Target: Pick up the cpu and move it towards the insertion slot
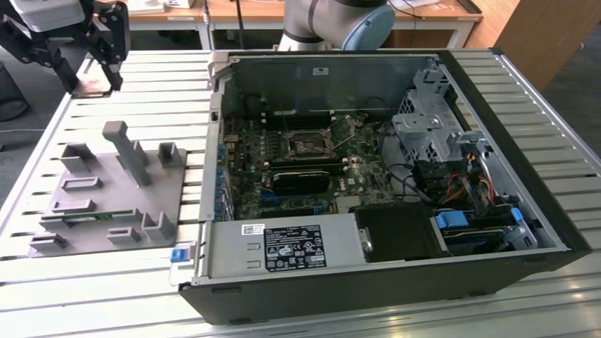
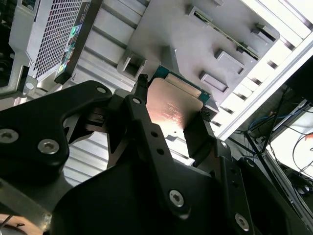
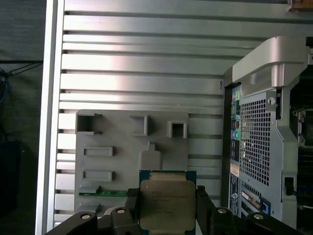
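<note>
Your claw (image 1: 94,87) has the chip (image 3: 167,203) pinched between its fingers.
You see it raised near the grey tray (image 1: 103,193), well apart from the socket (image 1: 308,145) inside the open computer case (image 1: 376,296).

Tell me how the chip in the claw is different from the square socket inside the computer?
The cpu is held up in the claw; the insertion slot sits inside the computer. The cpu's top is silvery; the insertion slot's centre is dark. Both are small squares.
</note>
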Robot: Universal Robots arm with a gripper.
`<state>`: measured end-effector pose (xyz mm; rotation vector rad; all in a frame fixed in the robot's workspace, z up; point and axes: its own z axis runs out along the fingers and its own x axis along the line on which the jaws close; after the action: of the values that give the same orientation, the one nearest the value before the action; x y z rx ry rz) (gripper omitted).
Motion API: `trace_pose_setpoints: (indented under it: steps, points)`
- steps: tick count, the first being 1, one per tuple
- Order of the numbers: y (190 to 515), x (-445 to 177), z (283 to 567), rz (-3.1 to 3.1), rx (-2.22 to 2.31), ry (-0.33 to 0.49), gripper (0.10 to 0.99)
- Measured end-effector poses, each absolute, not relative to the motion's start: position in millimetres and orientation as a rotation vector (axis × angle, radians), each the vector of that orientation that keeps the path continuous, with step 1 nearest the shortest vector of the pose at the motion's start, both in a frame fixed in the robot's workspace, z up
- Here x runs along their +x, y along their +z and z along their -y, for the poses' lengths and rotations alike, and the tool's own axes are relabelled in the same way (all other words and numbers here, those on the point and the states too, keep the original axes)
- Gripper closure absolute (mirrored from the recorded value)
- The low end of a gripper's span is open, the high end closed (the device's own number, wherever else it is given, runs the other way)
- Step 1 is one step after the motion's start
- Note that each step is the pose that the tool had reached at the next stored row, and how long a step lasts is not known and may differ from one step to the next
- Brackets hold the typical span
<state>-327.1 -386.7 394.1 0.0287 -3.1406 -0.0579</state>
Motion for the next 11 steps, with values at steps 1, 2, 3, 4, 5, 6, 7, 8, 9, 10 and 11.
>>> trace_pose_setpoints:
  steps: [1, 2, 3, 4, 5, 6, 7, 8, 9, 10, 11]
  points:
    - [394.1, -326.4, 386.5, 3.141, 0.029, -0.058, 0.541]
    - [394.1, -325.6, 386.3, 3.141, 0.029, -0.058, 0.541]
    - [394.1, -324.8, 386.1, 3.141, 0.029, -0.058, 0.541]
    - [394.1, -324.0, 385.9, 3.141, 0.029, -0.058, 0.541]
    - [394.1, -323.2, 385.7, 3.141, 0.029, -0.058, 0.541]
    - [394.1, -322.4, 385.5, 3.141, 0.029, -0.058, 0.541]
    - [394.1, -321.6, 385.3, 3.141, 0.029, -0.058, 0.541]
    - [394.1, -320.9, 385.1, 3.141, 0.029, -0.058, 0.541]
    - [394.1, -320.1, 384.9, 3.141, 0.029, -0.058, 0.541]
    - [394.1, -319.4, 384.6, 3.141, 0.029, -0.058, 0.541]
    - [394.1, -318.6, 384.4, 3.141, 0.029, -0.058, 0.541]
